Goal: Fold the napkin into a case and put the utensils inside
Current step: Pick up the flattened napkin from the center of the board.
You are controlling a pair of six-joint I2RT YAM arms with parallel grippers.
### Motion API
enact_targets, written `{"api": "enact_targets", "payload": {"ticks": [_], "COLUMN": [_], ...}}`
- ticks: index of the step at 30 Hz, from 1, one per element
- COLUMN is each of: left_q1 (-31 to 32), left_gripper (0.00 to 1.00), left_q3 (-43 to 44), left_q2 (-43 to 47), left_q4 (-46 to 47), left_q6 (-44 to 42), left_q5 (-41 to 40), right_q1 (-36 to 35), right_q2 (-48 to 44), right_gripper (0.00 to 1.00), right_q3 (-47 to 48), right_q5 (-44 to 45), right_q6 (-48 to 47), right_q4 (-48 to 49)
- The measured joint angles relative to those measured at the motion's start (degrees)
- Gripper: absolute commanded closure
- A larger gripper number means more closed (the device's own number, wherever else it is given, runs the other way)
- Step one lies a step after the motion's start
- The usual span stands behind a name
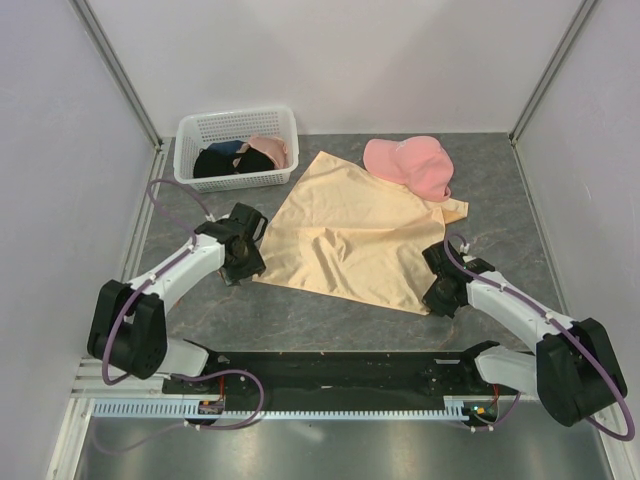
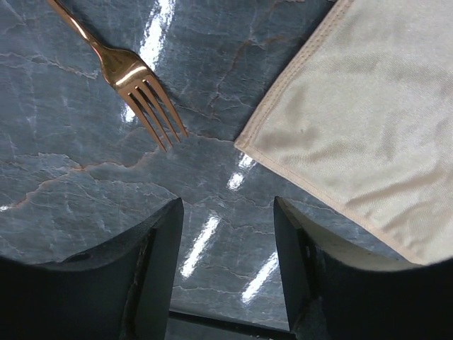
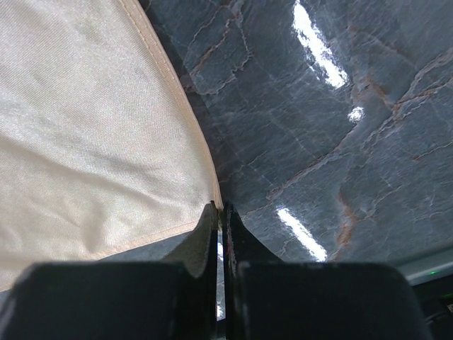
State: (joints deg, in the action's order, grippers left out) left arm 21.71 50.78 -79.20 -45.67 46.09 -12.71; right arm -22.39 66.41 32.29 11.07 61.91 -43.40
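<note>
1. Top view: the napkin [image 1: 355, 235] lay spread on the worktop [image 1: 330, 325], with a pink cap [image 1: 410, 165] overlapping its far right edge. The left end effector [image 1: 243, 265] was at its left corner and the right end effector [image 1: 437, 298] at its near corner.
2. Left wrist: the jaws stood wide and empty over bare worktop, between a fork [image 2: 138, 88] and the napkin's corner.
3. Right wrist: the jaws were pinched together on the napkin's corner.

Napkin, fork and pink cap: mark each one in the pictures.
napkin [image 1: 350, 235]: top external view, middle of the spread cloth.
fork [image 2: 129, 73]: left wrist view, where the tines join the neck.
pink cap [image 1: 400, 158]: top external view, on its crown.
</note>
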Motion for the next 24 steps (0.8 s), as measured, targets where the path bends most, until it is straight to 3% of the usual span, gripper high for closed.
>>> {"api": "enact_targets", "payload": {"ticks": [10,24], "left_q1": [0.00,0.00], "left_gripper": [0.47,0.48], "left_q3": [0.20,1.09], "left_q2": [-6.36,-10.36], "left_q4": [1.16,4.57], "left_q6": [1.03,1.46], "left_q5": [-0.76,-1.62], "right_q1": [0.00,-0.02], "right_q2": [-0.70,-1.11], "right_gripper": [1.00,1.00], "right_q3": [-0.02,-0.09], "right_q5": [0.44,0.61], "right_q6": [-0.87,-1.70], "right_q4": [0.57,1.05]}}
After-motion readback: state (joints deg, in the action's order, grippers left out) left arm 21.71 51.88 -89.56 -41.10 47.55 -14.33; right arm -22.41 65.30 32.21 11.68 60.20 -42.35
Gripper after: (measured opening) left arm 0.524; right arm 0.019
